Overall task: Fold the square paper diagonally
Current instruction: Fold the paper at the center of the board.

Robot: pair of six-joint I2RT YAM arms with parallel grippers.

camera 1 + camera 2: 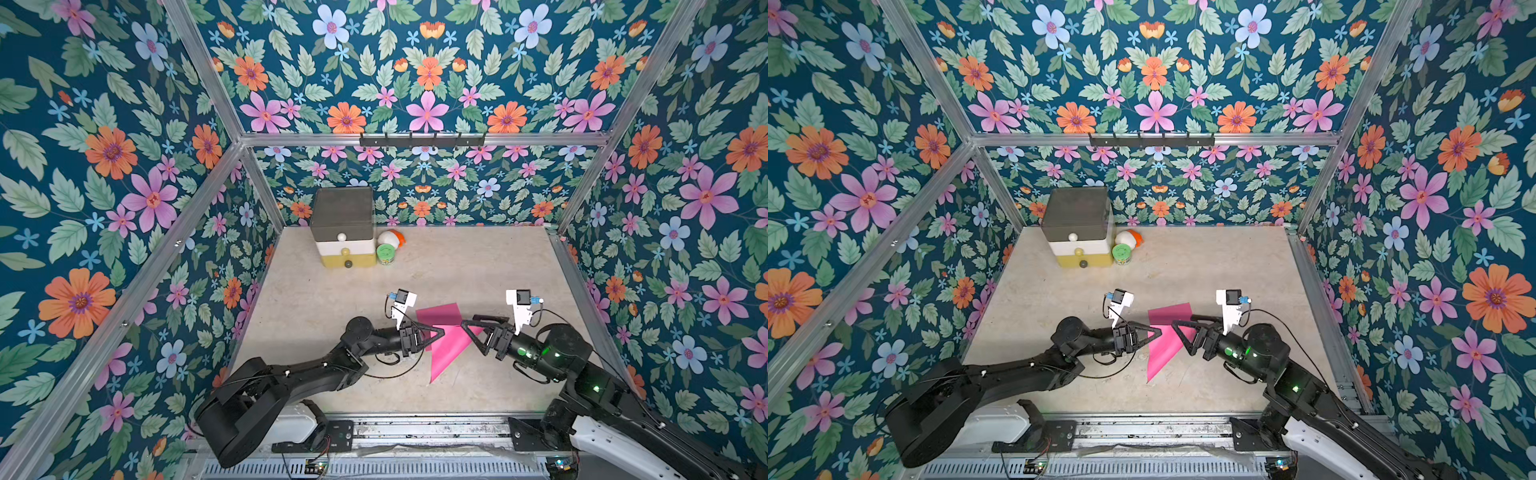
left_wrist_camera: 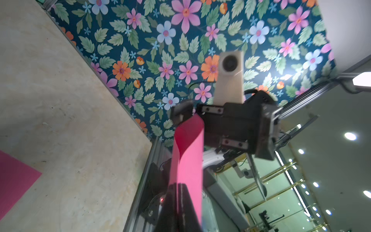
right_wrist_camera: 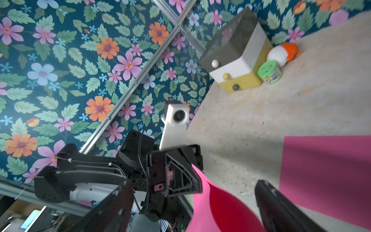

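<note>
The pink square paper (image 1: pixel 446 357) lies at the front middle of the table (image 1: pixel 478 270) in both top views, with one corner lifted and curled over its flat part (image 1: pixel 1169 313). My left gripper (image 1: pixel 441 332) (image 1: pixel 1160 331) is shut on that raised corner. In the left wrist view the paper (image 2: pixel 188 152) rises as a strip out of the closed left gripper (image 2: pixel 178 202). My right gripper (image 1: pixel 472 337) (image 1: pixel 1182 338) faces it from the right and stands open. In the right wrist view the curled paper (image 3: pixel 224 209) sits between its wide-apart fingers (image 3: pixel 281 211), held by neither.
At the back left of the table stand a small three-drawer box (image 1: pixel 343 226), a green-lidded can (image 1: pixel 385 253) and a white and orange object (image 1: pixel 391 238). Floral walls on aluminium frames enclose the table. A metal rail (image 1: pixel 415 430) runs along its front edge.
</note>
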